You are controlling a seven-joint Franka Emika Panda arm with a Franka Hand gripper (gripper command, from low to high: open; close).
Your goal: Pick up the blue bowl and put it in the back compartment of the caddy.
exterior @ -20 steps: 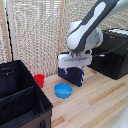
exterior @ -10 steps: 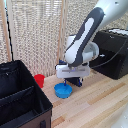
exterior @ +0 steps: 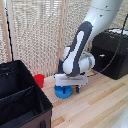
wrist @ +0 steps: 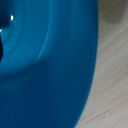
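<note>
Directly over blue bowl (exterior: 63,91): gripper (exterior: 67,88), jaws open. Red cup (exterior: 39,80) and caddy (exterior: 30,107) nearby.

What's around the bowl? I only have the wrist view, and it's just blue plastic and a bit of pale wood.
Observer: In the exterior view the small round blue plastic bowl sits on the light wooden table, with the gripper right down on it.
Operator: Where's the caddy?
Observer: The large black fabric caddy is at the exterior view's left of the bowl, apart from it.
Operator: Anything in between?
Observer: A small red cup stands near the caddy's corner, beside the bowl.
Operator: Gripper shut?
Observer: No, it's open.
</note>
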